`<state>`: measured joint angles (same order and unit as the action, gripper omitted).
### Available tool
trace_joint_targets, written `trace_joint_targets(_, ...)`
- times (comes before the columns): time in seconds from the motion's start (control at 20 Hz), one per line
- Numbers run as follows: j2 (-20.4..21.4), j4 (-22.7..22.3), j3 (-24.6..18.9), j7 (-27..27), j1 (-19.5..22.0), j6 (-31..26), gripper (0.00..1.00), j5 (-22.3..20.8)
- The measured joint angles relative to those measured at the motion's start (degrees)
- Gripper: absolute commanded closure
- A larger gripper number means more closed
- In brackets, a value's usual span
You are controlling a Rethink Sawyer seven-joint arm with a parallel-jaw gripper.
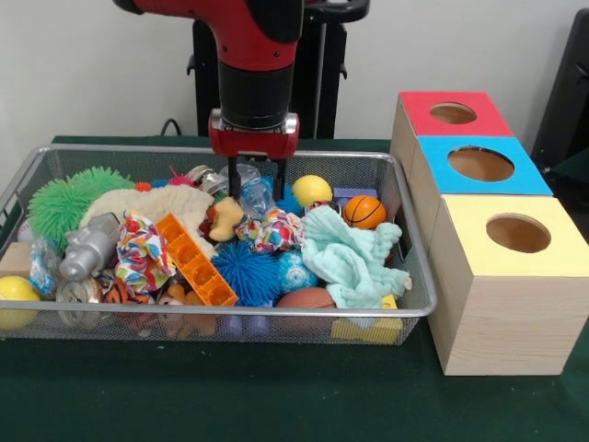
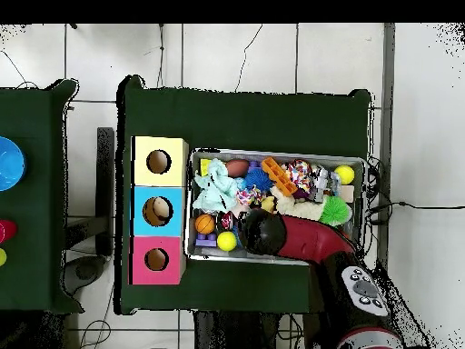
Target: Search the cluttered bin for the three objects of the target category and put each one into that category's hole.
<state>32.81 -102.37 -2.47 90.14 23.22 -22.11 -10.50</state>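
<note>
Up close from the front, a red and black robot arm reaches down into a wire mesh bin (image 1: pixel 412 230) packed with toys. Its gripper (image 1: pixel 254 189) hangs with two thin black fingers (image 1: pixel 234 182) held apart, straddling a clear crinkled plastic item (image 1: pixel 250 189) at the back of the pile; whether the fingers touch it cannot be told.

Much of the bin's contents is half buried. A brown ball (image 1: pixel 306 298) shows only its top near the front wall, and a yellow block (image 1: pixel 366 329) is seen partly through the mesh. A yellow ball (image 1: pixel 14 300) sits at the bin's front left corner, partly cut by the rim. A silver toy figure (image 1: pixel 89 247) lies on a cream plush (image 1: pixel 156 204), beside a green spiky ball (image 1: pixel 69 198). Nearer the middle are an orange brick (image 1: pixel 196 260), a blue spiky ball (image 1: pixel 247 272), a mint green cloth (image 1: pixel 350 258), a small basketball (image 1: pixel 364 212) and another yellow ball.

To the right of the bin stand three wooden boxes in a row, each with a round hole on top: a red-topped box (image 1: pixel 453 112) farthest back, a blue-topped box (image 1: pixel 480 164), and a yellow-topped box (image 1: pixel 515 234) nearest. Their insides show bare wood from the front.

In the overhead view the arm covers part of the bin, hiding the gripper. No writing or labels can be read anywhere.
</note>
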Motion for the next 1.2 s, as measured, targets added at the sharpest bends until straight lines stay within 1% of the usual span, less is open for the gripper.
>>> trace_joint_targets(0.3, -0.6, 0.7, 0.0, 0.0, -0.4, 0.0, 0.0, 0.0)
trace_joint_targets(0.5, -0.4, 1.0, 0.0, 0.0, -2.0, 0.0, 0.0, 0.3)
trace_joint_targets(0.55, -0.3, 1.0, 0.1, 0.0, -3.1, 0.0, 0.0, 0.5)
trace_joint_targets(0.8, -0.2, 1.0, 0.1, 0.0, -5.5, 0.0, 0.0, 1.3)
trace_joint_targets(0.95, -0.2, 1.0, 0.0, 0.0, -6.8, 0.0, 0.0, 2.6)
trace_joint_targets(1.2, -0.1, 1.0, 0.0, 0.0, -7.1, 0.0, 0.0, 3.9)
